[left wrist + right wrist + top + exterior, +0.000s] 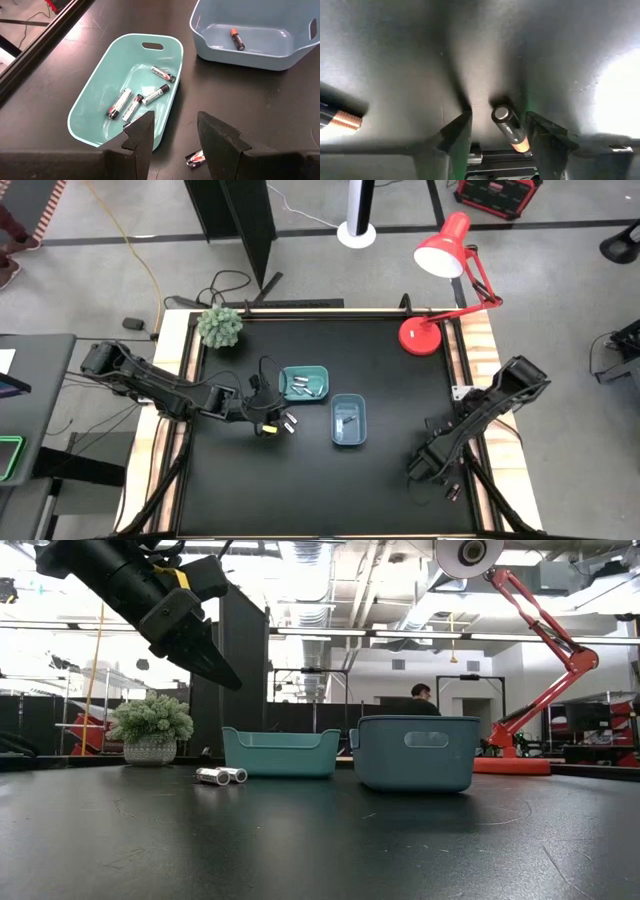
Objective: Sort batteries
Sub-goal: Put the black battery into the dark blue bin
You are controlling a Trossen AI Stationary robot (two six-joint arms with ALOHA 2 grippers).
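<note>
One battery [196, 159] lies half hidden behind the spread, empty left pincer [175, 131].

Dark jointed arms, black cables, wedge-shaped fingers [142, 137].

On your black surface [300, 490] you have a teal tray [304, 383] and, just beside it nearer the middle, a blue tray [349, 421]. At the far edge a small potted plant [220, 327] stands at one corner and a red desk lamp [443, 260] rises from its round base at the other. Beyond the surface, in the low view, you can see a person [421, 693] seated in the room.
</note>
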